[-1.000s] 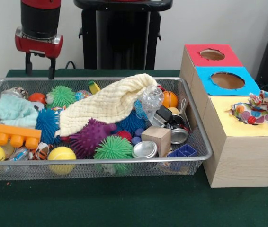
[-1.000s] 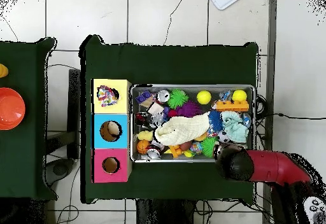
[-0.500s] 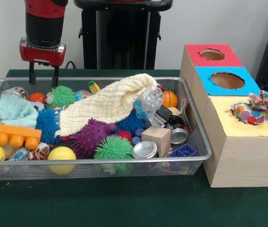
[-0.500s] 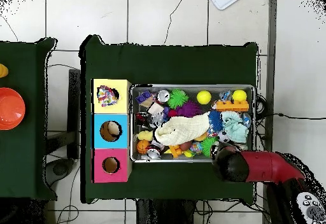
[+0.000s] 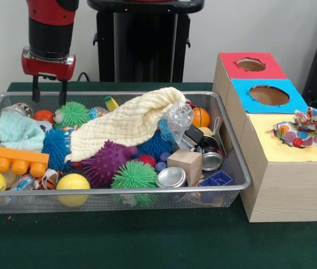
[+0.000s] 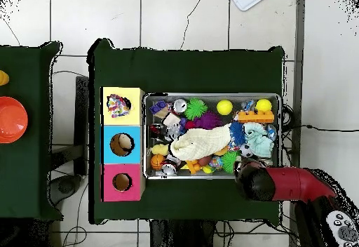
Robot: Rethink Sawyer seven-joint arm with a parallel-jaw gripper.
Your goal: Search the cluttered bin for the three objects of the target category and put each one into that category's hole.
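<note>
A wire bin [image 5: 242, 179] full of clutter stands on the green table, seen from above as a bin [image 6: 210, 95]. A cream cloth [image 5: 130, 120] is draped across its middle, and a mint cloth [image 5: 15, 131] lies at its left end. A wooden box [image 5: 281, 185] right of the bin has a red hole [image 5: 251, 64], a blue hole [image 5: 269, 95] and a yellow section with a colourful cloth [image 5: 301, 129] stuffed in it. My gripper [image 5: 49, 95] hangs open and empty over the bin's back left corner, above the mint cloth. From overhead the arm [image 6: 280, 184] hides the fingers.
Around the cloths lie a green spiky ball [image 5: 73, 114], a purple spiky ball [image 5: 107, 162], an orange toy block [image 5: 10, 159], a yellow ball [image 5: 73, 185], a wooden cube [image 5: 185, 165] and metal tins [image 5: 171, 177]. An orange bowl [image 6: 10, 119] sits on a neighbouring table.
My gripper has come down a little toward the bin's back left corner and shifted slightly right. It stays open. Nothing in the bin has moved.
</note>
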